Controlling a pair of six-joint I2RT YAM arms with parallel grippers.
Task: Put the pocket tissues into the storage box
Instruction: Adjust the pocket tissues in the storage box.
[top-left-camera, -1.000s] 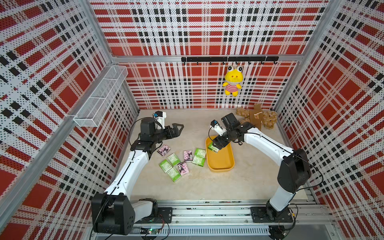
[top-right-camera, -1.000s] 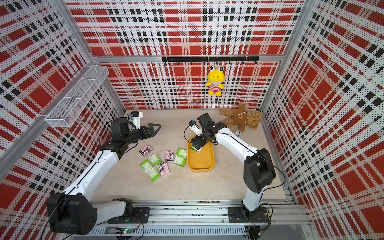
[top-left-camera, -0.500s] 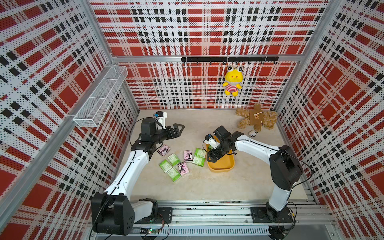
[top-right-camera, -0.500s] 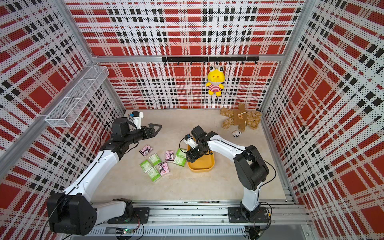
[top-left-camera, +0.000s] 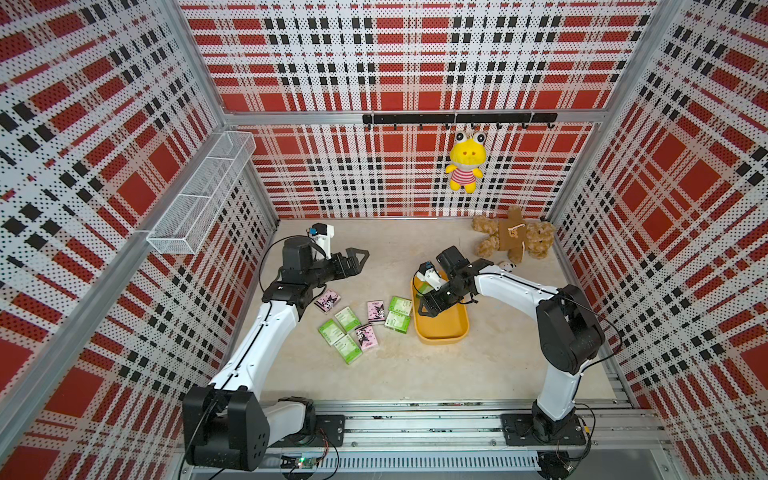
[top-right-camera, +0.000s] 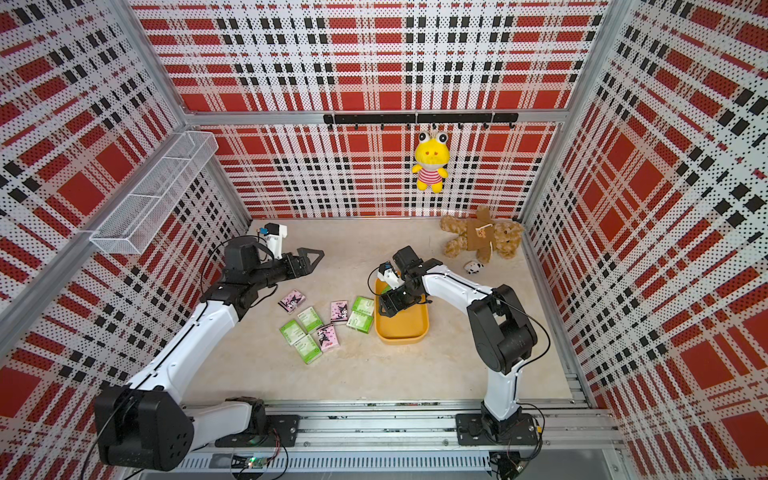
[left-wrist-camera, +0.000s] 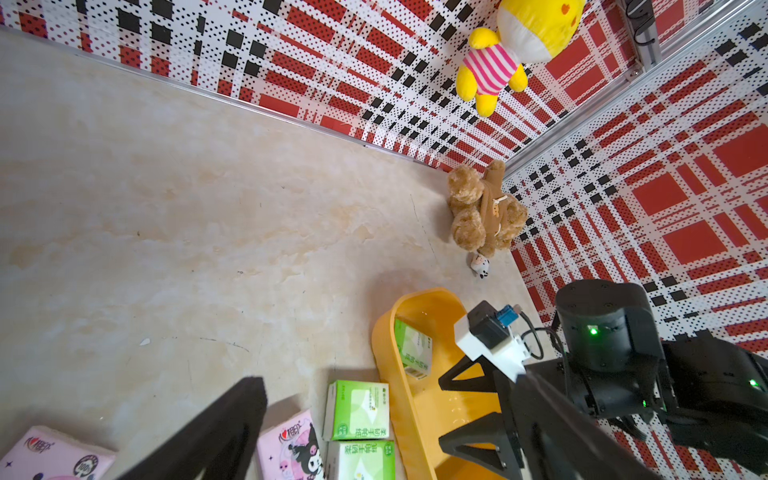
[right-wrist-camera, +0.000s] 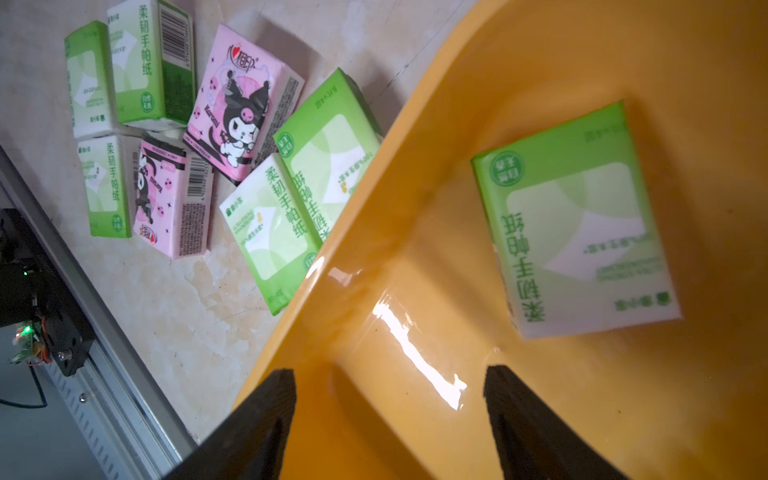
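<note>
Right gripper (right-wrist-camera: 390, 374): black fingers (right-wrist-camera: 266, 419) spread wide and empty, low over the shallow yellow-orange plastic storage box (right-wrist-camera: 415, 187). One green-and-white soft tissue pack (right-wrist-camera: 577, 224) lies flat inside, just ahead of the tips. The other pocket tissues (right-wrist-camera: 245, 104) lie on the table, beyond the box wall. They are probably light, squashy and slick-wrapped, best pinched across the narrow sides. Wrist pitched down, elbow folded. Left gripper (top-left-camera: 360, 262) spread, hovering well apart.

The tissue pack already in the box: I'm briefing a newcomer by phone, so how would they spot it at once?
Find the yellow-orange storage box on the beige floor, beside the loose packs. At its end nearer the back wall sits a green-and-white pocket tissue pack. It alone is inside the box walls; the others lie outside on the floor.
</note>
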